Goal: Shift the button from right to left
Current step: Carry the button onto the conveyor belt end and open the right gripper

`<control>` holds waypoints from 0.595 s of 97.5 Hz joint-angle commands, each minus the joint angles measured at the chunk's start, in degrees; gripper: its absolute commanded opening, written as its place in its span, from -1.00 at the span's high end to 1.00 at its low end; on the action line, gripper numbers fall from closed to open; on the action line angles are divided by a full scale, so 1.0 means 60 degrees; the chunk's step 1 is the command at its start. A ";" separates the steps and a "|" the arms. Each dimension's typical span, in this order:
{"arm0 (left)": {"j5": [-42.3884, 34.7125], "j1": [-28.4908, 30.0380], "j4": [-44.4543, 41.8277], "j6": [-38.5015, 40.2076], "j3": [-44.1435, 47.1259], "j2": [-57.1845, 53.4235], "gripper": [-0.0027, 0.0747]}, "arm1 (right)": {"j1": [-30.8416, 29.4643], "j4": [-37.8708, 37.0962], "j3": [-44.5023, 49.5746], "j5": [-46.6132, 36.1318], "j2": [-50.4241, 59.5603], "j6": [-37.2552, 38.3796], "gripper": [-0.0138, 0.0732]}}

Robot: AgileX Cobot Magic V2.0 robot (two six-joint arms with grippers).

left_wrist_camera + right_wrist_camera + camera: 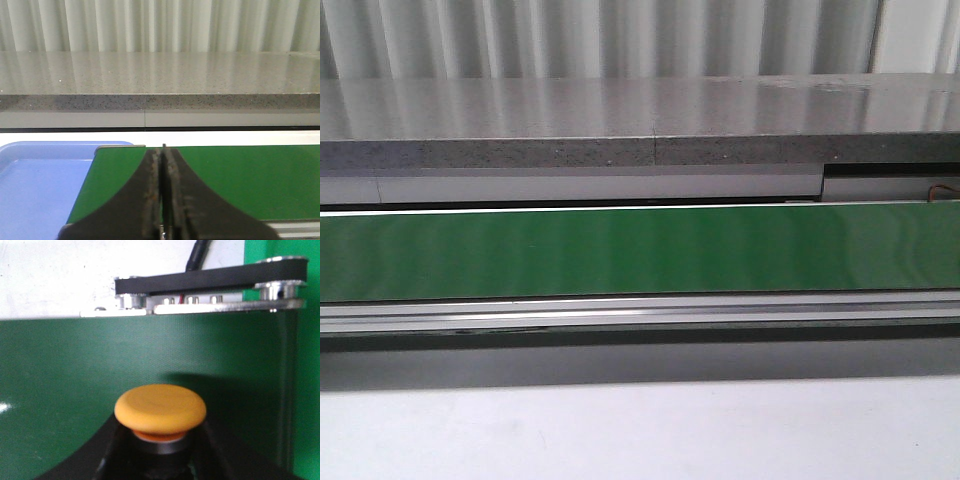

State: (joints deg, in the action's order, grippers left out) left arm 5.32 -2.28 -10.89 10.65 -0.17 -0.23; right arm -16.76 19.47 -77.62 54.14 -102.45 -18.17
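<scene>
- Right gripper: the button is seen clamped between its dark fingers, yellow head upward, above the green belt.
- Left gripper: jaws pressed together, nothing held, poised over the belt edge beside a blue tray.
- Belt surface is seen unobstructed in the front view; neither arm is seen there.

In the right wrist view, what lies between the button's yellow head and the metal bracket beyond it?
Only bare green belt separates the button from the metal bracket; nothing rests on that stretch, as the right wrist view shows.
</scene>
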 commanded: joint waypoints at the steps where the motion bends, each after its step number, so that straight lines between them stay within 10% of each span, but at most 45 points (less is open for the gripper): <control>1: -0.0752 -0.0074 -0.0003 0.0067 0.0250 -0.0329 0.98 | 0.0002 0.0118 -0.0215 -0.0265 0.0373 -0.0086 0.21; 29: -0.0752 -0.0074 -0.0003 0.0067 0.0250 -0.0329 0.98 | 0.0002 0.0128 -0.0215 -0.0206 0.0042 -0.0086 0.16; 58: -0.0752 -0.0074 -0.0003 0.0067 0.0250 -0.0329 0.98 | 0.0002 0.0252 -0.0215 -0.0231 0.0042 -0.0086 -0.75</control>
State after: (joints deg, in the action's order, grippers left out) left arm 5.32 -2.28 -10.89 10.65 -0.17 -0.23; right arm -16.76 19.26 -77.62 53.86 -104.90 -18.17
